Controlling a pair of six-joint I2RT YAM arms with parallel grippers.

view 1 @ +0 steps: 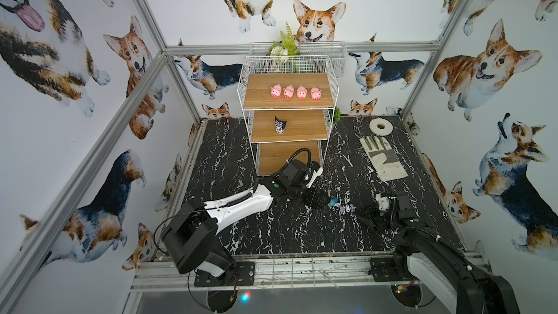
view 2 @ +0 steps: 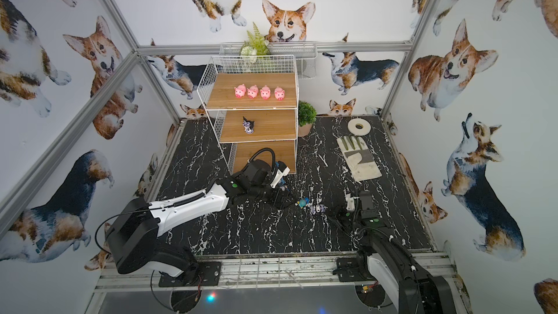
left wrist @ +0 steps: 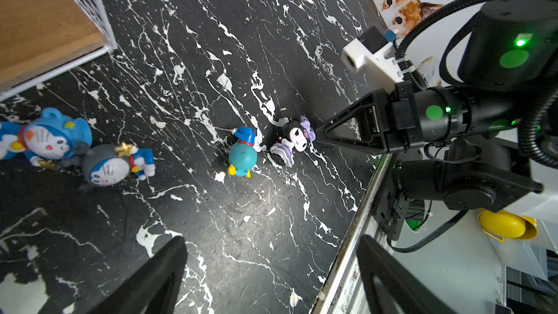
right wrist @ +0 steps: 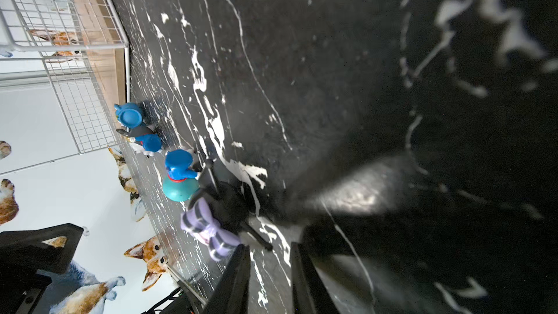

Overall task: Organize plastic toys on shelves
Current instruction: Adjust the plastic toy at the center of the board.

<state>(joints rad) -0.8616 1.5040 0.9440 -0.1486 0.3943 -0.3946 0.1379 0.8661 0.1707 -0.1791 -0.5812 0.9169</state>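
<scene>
closest in both top views are the two arm bases, bolted to an aluminium rail (view 1: pixel 302 270) at the table's near edge. the left arm (view 1: pixel 241 202) reaches low and forward, its wrist just in front of the rack's bottom board. the left gripper (left wrist: pixel 271 273) is spread wide and empty over bare table. the right arm (view 1: pixel 428 237) lies low, and the right gripper (left wrist: pixel 317 135) is level with the surface, its tips at the head of a black-and-purple figure (left wrist: pixel 291 141) lying on its side. in the right wrist view the fingers (right wrist: pixel 238 270) stand narrowly apart with the figure's pointed ear reaching between them; whether they pinch it i cannot tell. a teal-bodied figure (left wrist: pixel 243 155) lies just beside it, and two blue-grey figures (left wrist: pixel 48 140) lie near the rack's corner.

the table (view 1: pixel 271 237) is black marble with white veins. on the shelves (view 1: pixel 259 98), four pink pigs (view 1: pixel 288 92) line the top board and a second black-and-purple figure (view 1: pixel 280 125) stands on the middle one. a glove (view 1: pixel 383 158) and a tape roll (view 1: pixel 380 126) lie to the right. corgi wallpaper (view 1: pixel 483 64) covers the walls.
</scene>
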